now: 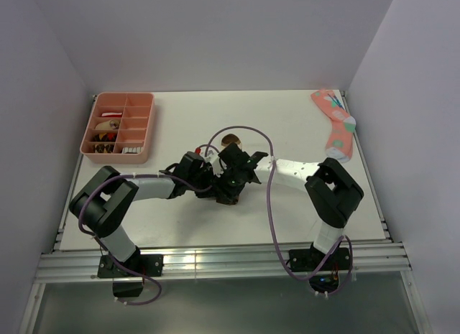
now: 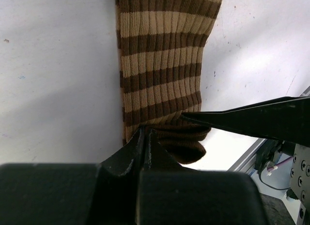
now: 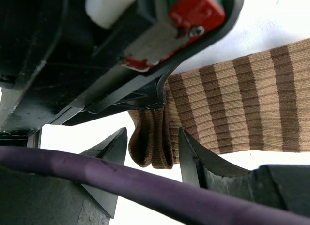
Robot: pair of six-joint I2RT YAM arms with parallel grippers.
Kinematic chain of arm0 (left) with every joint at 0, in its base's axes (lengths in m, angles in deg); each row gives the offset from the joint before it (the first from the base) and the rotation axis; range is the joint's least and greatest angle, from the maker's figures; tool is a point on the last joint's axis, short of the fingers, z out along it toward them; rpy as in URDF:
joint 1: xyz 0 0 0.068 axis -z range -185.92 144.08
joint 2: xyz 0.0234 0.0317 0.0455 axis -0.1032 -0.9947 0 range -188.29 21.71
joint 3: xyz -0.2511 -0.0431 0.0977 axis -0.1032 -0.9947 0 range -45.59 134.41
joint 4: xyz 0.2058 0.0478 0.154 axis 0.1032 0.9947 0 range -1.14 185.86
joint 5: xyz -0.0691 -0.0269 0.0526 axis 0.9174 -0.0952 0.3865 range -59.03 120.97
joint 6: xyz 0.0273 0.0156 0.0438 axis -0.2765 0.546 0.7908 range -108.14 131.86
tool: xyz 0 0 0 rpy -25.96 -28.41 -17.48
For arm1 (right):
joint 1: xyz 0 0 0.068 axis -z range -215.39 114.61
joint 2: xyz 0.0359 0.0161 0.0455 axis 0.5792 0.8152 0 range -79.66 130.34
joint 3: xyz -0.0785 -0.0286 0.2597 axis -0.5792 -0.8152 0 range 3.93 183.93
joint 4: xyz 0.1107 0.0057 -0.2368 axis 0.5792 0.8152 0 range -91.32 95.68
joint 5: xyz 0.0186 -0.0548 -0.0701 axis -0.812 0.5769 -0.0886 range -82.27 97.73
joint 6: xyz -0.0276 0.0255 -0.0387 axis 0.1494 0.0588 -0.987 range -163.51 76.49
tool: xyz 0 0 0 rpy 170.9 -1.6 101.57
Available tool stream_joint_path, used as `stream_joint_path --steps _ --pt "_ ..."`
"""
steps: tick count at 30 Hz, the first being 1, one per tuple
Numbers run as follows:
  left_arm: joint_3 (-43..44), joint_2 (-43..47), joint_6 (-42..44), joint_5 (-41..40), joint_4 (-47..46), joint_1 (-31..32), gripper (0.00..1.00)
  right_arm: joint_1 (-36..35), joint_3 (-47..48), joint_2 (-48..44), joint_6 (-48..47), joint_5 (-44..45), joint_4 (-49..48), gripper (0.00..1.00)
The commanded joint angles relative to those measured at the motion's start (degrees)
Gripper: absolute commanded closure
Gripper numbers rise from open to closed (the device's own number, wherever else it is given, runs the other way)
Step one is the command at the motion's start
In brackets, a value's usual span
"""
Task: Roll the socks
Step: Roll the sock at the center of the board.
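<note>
Looking down from the top camera, both arms reach in and meet right in the middle of the white table [image 1: 287, 126]. They pretty much cover the sock there, so the wrist cams are where the detail is.

In the left wrist view, the brown-and-tan striped sock [image 2: 160, 65] runs flat from the top centre of the frame down to the lower middle. There the left gripper [image 2: 145, 138] has its fingers pressed together on the dark brown end of it, a tight pinch with fabric bunched just above the tips. A long black finger of the other arm comes in from the right edge and lies across that same end.

The right wrist view shows the sock coming in from the right edge and ending in a folded-over lump at lower centre. The right gripper [image 3: 152, 138] has its jaws parted, one finger on each side of that fold. They sit close to the fabric, but I can't see them actually squeezing it. A thick purple cable [image 3: 145, 181] crosses the bottom of that frame. The left claw's body fills the upper left, with a red-and-green part on it; any lettering is too blurry to read.

As for the rest of the top view, a pink compartment tray [image 1: 144, 129] sits at the upper left with small bits I can't make out. A pink dotted sock [image 1: 334, 126] lies at the upper right by the table's edge, well apart from the arms.
</note>
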Motion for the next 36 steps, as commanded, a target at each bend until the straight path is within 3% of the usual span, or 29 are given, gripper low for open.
stream_joint_path --steps 1,11,27,36 --pt "-1.2 -2.0 2.9 -4.0 -1.3 0.4 1.00 -1.8 1.0 0.2 -1.2 -0.1 3.8 0.46" --pt "-0.9 -2.5 3.5 -3.8 -1.1 -1.0 1.00 5.4 0.8 -2.4 -1.0 -3.5 3.5 0.42" --pt "1.6 -4.6 3.7 -2.9 -0.2 -2.8 1.00 6.2 -1.5 -2.8 -0.3 -7.6 2.4 0.41" --pt "3.0 -5.6 3.5 -2.2 0.5 -3.3 1.00 6.2 -1.2 -1.3 0.0 -4.8 2.8 0.41"
